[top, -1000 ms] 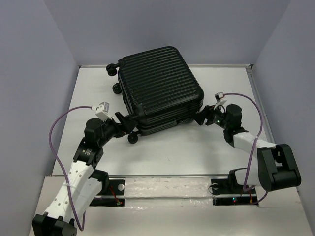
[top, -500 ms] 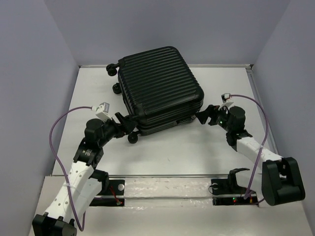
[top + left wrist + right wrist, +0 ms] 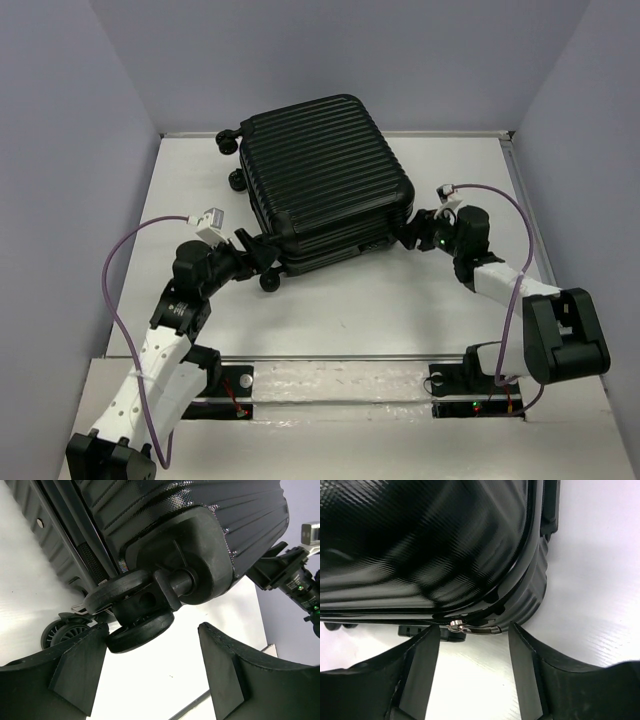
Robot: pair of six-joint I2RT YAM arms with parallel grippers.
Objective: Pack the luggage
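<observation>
Now the right gripper (image 3: 472,672) is found closer to the suitcase (image 3: 325,180) than half a second ago, when it had been drawn back a little toward the right wall; it has been returned to the spot held a second ago. Its fingers (image 3: 420,667) are held apart, and just ahead of the gap between them a small metal zipper pull (image 3: 456,625) is seen lying along the seam at the near right corner of the shell. Nothing is gripped. By this return it is judged that the zipper is being lined up for closing, so the packing appears to be at its last stage, with the lid already down.

The left gripper (image 3: 150,667) is seen unchanged across the three moments. Its fingers (image 3: 80,667) are spread wide, and just above and ahead of them a pair of small caster wheels (image 3: 132,612) at the near left corner is framed, not clamped. A steadying role is judged for this arm.

The suitcase is laid flat on the white table (image 3: 420,300), between the two grippers and stretching away from both. Its shell is hard, glossy and black, ridged with parallel ribs and finely textured, with rounded corners. The wheels are of dull black rubber on a moulded plastic housing. The fingers are matte black, wedge-shaped pads.
</observation>
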